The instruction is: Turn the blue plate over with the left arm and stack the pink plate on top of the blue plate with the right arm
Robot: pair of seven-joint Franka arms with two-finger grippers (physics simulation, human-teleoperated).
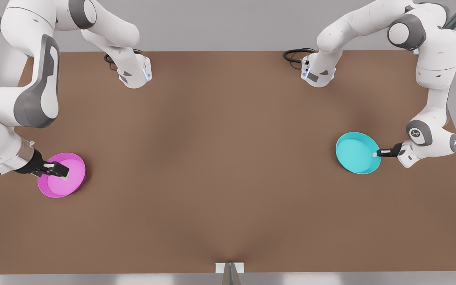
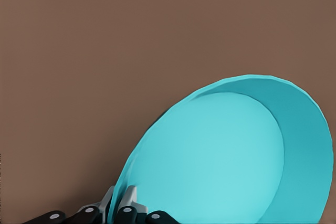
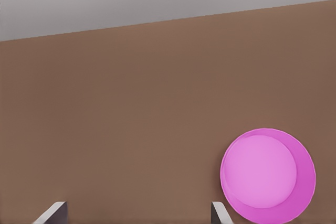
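Front view overhead, wrist views close, sharing brown table [image 1: 228,178]

Table [image 1: 228,178]: brown, matte, plain, wide; far edge straight, side edges slanting outward toward the near edge.
Surround [image 1: 220,23]: flat pale grey beyond the far edge.
Near edge: small white bracket [image 1: 229,267] at mid-length.
Light: soft, even, faint shadows.

Blue plate [image 2: 220,156] rim perhaps cropped below

a brown table [image 1: 228,178] with black cables [image 1: 293,54] near its far edge.
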